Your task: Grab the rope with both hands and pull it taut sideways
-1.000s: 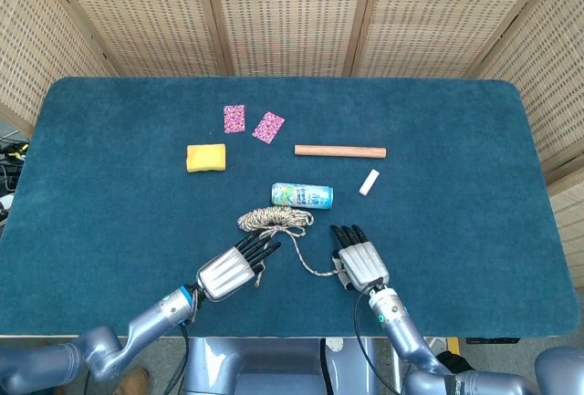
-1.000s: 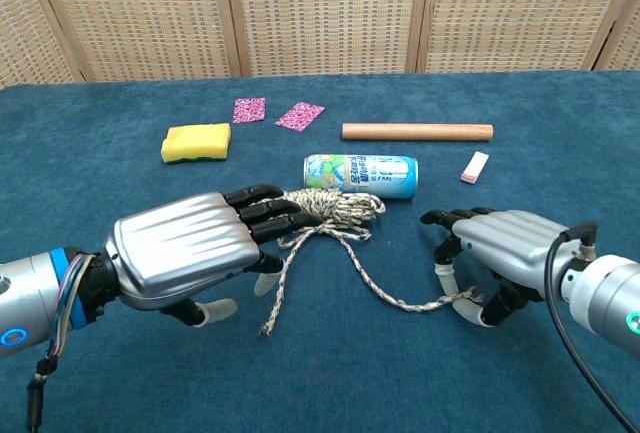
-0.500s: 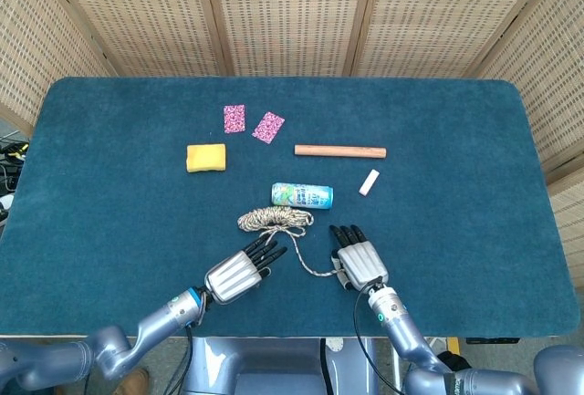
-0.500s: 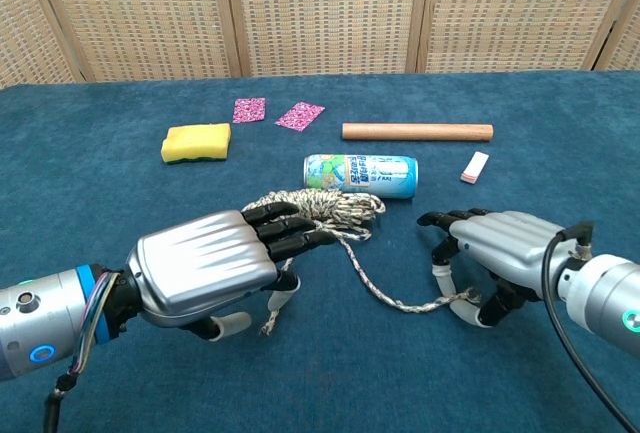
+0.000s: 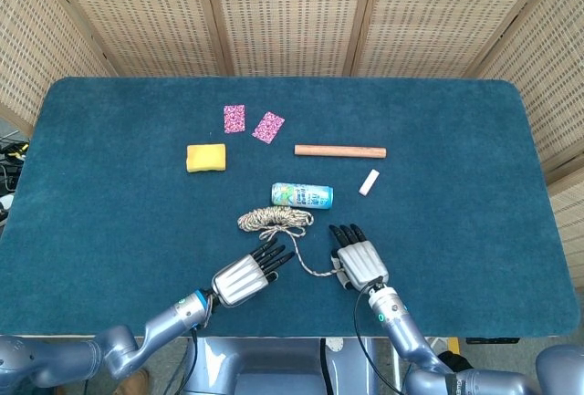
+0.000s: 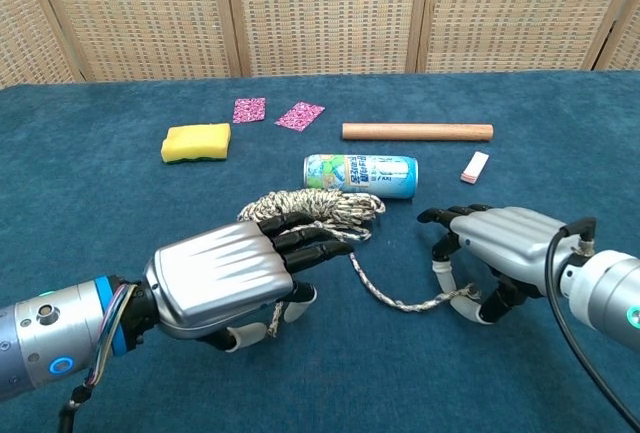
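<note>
Reaching over one rope point(image 6: 330, 208) strand with fingers spread and holding nothing, the left hand point(image 6: 235, 278) is low at the table near the coil beside the can point(image 6: 360, 175). The right hand point(image 6: 500, 253) is pinching the other end. The left hand should be closing low around its strand before any sideways pull.

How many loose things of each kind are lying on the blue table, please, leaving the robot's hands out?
Rope: 1
Drink can: 1
Wooden rod: 1
Yellow sponge: 1
Pink patterned cards: 2
Small white block: 1
Total: 7
</note>
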Action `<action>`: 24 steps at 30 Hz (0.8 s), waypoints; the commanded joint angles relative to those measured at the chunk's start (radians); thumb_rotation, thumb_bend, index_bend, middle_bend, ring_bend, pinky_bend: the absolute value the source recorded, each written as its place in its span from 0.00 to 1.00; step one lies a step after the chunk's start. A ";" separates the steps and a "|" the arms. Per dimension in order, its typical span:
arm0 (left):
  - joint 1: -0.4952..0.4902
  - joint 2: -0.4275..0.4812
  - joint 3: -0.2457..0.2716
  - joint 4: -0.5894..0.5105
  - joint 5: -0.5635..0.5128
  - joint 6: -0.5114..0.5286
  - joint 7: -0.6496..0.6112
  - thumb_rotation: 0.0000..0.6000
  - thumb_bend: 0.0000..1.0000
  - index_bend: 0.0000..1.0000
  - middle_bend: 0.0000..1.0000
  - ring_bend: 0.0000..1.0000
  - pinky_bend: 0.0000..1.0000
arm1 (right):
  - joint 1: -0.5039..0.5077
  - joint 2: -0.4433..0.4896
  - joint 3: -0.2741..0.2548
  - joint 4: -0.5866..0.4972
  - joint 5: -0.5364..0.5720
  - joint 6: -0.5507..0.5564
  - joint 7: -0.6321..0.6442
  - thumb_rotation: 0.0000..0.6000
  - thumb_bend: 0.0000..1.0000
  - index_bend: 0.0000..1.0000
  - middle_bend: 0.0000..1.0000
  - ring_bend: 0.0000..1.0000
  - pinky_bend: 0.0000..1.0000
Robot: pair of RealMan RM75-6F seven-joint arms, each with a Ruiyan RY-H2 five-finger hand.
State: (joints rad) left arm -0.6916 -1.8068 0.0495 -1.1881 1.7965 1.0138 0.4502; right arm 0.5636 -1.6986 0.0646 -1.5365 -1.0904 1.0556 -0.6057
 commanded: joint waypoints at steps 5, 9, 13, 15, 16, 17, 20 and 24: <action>-0.007 -0.020 0.005 0.021 -0.010 0.000 -0.003 1.00 0.37 0.48 0.00 0.00 0.00 | 0.000 0.002 -0.002 0.002 0.003 -0.001 0.003 1.00 0.45 0.72 0.04 0.00 0.00; -0.008 -0.027 0.010 0.032 -0.017 -0.002 -0.005 1.00 0.37 0.48 0.00 0.00 0.00 | 0.000 -0.001 -0.003 0.009 0.003 -0.004 0.009 1.00 0.45 0.72 0.04 0.00 0.00; -0.008 -0.035 0.011 0.041 -0.027 -0.001 -0.012 1.00 0.37 0.49 0.00 0.00 0.00 | 0.000 -0.002 -0.004 0.014 0.002 -0.005 0.013 1.00 0.45 0.72 0.04 0.00 0.00; -0.009 -0.038 0.013 0.046 -0.030 0.000 -0.015 1.00 0.37 0.51 0.00 0.00 0.00 | -0.001 -0.002 -0.005 0.014 0.000 -0.004 0.015 1.00 0.45 0.72 0.04 0.00 0.00; -0.009 -0.039 0.013 0.048 -0.031 0.000 -0.016 1.00 0.37 0.51 0.00 0.00 0.00 | 0.000 -0.003 -0.005 0.014 0.000 -0.004 0.015 1.00 0.45 0.72 0.04 0.00 0.00; -0.010 -0.041 0.014 0.050 -0.032 0.000 -0.017 1.00 0.37 0.52 0.00 0.00 0.00 | 0.000 -0.003 -0.004 0.015 -0.001 -0.004 0.016 1.00 0.45 0.72 0.04 0.00 0.00; -0.011 -0.044 0.015 0.052 -0.035 0.002 -0.020 1.00 0.37 0.56 0.00 0.00 0.00 | 0.000 -0.003 -0.004 0.015 -0.001 -0.004 0.017 1.00 0.45 0.72 0.04 0.00 0.00; -0.013 -0.045 0.017 0.053 -0.036 0.008 -0.023 1.00 0.37 0.62 0.00 0.00 0.00 | -0.001 -0.003 -0.005 0.015 -0.003 -0.001 0.017 1.00 0.45 0.72 0.04 0.00 0.00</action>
State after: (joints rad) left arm -0.7043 -1.8517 0.0663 -1.1358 1.7602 1.0214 0.4278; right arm 0.5630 -1.7017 0.0595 -1.5218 -1.0931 1.0542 -0.5891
